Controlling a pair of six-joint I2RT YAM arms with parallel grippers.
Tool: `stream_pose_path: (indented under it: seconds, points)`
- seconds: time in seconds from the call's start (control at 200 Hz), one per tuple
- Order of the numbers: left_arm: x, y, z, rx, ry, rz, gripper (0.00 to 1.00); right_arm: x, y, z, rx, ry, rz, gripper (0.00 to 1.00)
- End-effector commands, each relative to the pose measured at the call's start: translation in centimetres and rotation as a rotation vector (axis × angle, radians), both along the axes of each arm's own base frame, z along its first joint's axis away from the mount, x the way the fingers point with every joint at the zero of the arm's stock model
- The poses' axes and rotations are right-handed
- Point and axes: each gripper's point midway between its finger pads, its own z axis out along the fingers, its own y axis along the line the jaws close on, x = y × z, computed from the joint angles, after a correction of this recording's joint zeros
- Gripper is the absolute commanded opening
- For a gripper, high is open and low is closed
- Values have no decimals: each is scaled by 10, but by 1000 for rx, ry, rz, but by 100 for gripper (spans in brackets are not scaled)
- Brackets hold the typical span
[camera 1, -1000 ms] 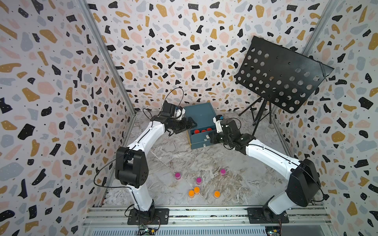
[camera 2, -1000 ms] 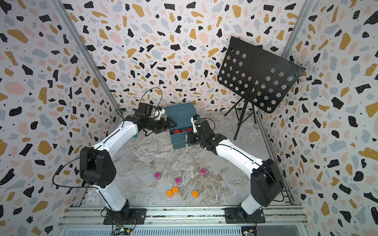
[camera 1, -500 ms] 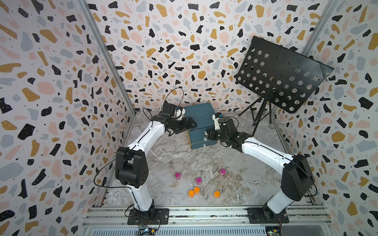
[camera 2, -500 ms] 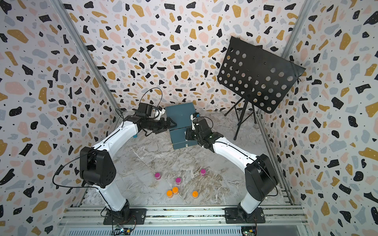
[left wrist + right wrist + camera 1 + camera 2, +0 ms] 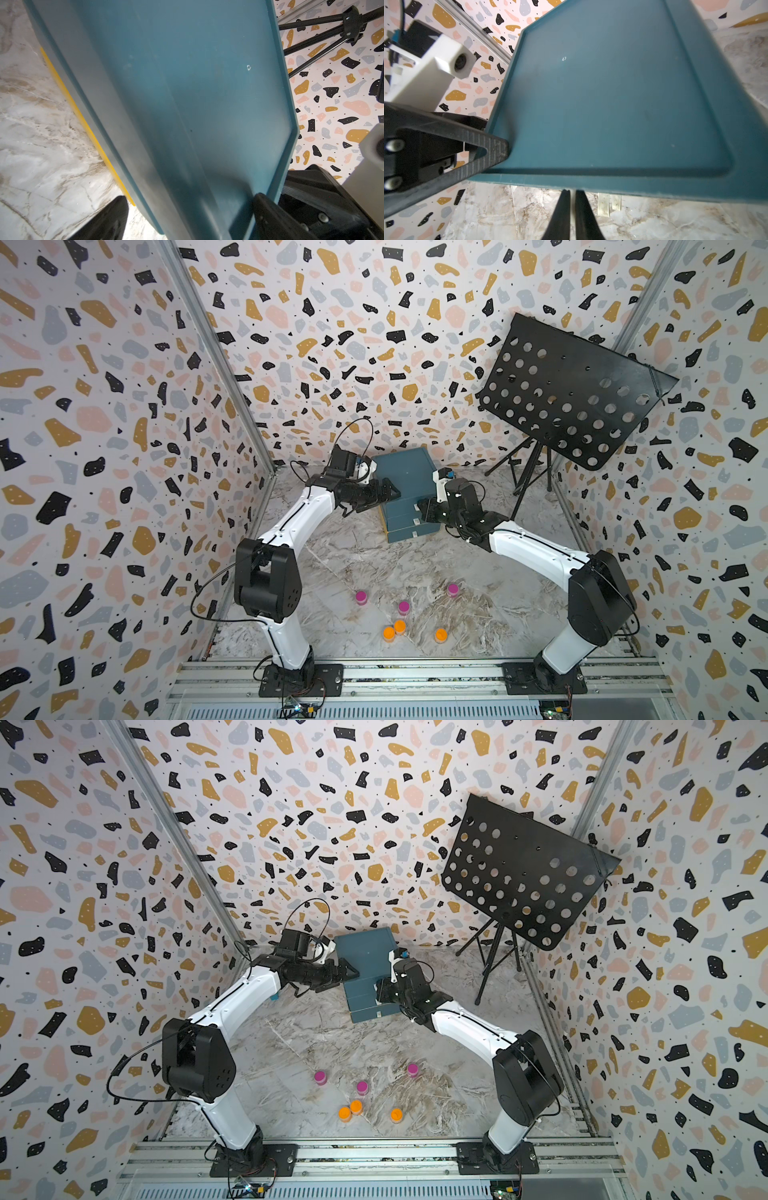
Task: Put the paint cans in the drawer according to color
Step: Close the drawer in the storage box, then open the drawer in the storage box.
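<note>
My left gripper (image 5: 384, 498) stays wide astride the drawer's (image 5: 405, 472) left top edge. Its top tier, open a second ago showing red cans, is now closed. My right gripper (image 5: 419, 505), shut before, has parted slightly at the front. Magenta cans (image 5: 403, 607) and orange cans (image 5: 389, 632) lie unmoved, lower centre of the bench (image 5: 353, 556).

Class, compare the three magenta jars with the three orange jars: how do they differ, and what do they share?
Magenta jars have pink-purple tops; orange jars, orange tops. Magenta jars stand nearer the box, orange jars nearer the rail. Magenta jars all stand apart; two orange jars seem to touch. Both sets are small, round, upright, on the table.
</note>
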Motion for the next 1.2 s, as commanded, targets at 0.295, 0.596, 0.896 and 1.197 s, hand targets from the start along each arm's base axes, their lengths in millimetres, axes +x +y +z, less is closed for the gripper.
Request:
stream_pose_path:
  seconds: [0.295,0.596,0.896,1.197]
  points:
    - [-21,12,-42,101,135,9,97,-35,-34,9,136,-81,-52,47]
    - [-21,12,-43,101,137,8,97,-30,-3,-28,314,40,4,52]
    - [-21,12,-42,100,137,8,97,-14,5,-44,425,62,-41,53]
    - [-22,13,-40,99,132,9,97,-2,7,-60,465,91,-84,50]
